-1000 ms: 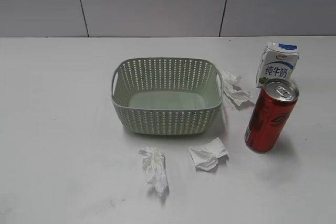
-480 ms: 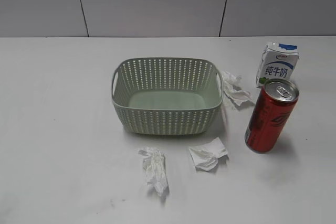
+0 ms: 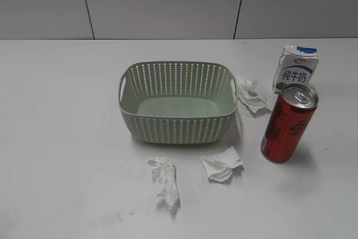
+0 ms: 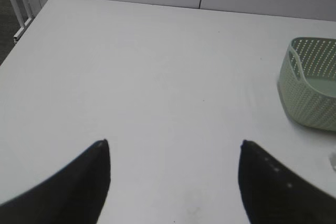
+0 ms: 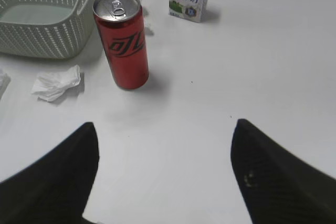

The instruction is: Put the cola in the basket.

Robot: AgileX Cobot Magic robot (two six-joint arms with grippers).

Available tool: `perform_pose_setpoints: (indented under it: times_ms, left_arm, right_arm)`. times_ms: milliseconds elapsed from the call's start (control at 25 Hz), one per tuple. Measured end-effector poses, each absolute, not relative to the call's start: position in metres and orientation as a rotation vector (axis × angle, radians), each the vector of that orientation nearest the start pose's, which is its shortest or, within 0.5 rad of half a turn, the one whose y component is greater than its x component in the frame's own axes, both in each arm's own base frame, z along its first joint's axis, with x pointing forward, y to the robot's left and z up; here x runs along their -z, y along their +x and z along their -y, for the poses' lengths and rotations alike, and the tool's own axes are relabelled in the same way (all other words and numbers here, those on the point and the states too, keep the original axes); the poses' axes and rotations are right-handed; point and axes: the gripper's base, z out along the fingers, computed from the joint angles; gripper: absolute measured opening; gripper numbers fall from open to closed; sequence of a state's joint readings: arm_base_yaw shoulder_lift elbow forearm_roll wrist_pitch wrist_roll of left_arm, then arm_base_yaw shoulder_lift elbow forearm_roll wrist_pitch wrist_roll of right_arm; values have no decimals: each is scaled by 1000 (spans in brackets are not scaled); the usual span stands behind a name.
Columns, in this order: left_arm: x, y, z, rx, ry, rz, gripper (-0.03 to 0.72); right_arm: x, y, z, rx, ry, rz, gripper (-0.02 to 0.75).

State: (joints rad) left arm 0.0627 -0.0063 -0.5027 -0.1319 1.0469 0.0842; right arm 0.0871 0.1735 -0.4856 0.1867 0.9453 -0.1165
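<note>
A: Nearest the right wrist camera, the right gripper (image 5: 165,169) is spread wide, its two dark fingers far apart over bare table (image 5: 273,66), holding and touching nothing.

B: The left gripper (image 4: 173,174) is likewise parted and empty, hanging over the table's left part.

A: Neither gripper shows in the exterior view. That view does show three crumpled tissues: one (image 3: 165,180) near and left, one (image 3: 222,165) just in front of the basket's near right corner, and one (image 3: 249,96) beside its right end.

B: The right wrist view catches the middle tissue, an edge of another at its left border and bits of the third behind the cola. The left wrist view shows just the basket's left end, with a cut-out handle.

A: The cola (image 5: 122,39) stands upright beyond the right gripper, a little left of the gap between its fingers and clear of both.

B: It is just right of the basket (image 3: 178,124), not touching it. The basket is upright and holds nothing.

A: Farthest back, the milk carton (image 3: 295,69) stands behind the cola.
</note>
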Motion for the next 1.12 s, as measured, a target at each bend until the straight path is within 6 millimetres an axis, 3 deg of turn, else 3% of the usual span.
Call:
perform_pose_setpoints:
  times_ms: [240,680,880,1120]
  left_arm:
    - [-280,-5,11,64,27,-2015,573]
    - [-280,-5,11,64,27,-2015,573]
    - [-280,-5,11,61,23,-2015,573]
    - [-280,-5,11,61,23,-2015,573]
  right_arm:
    - [-294,70,-20,-222,-184,-2296,596]
    - [-303,184,-34,-280,-209,-2633,595]
    - [-297,230,-62,-332,-352,-2707,595]
    - [-290,268,-98,-255,-554,-2729,595]
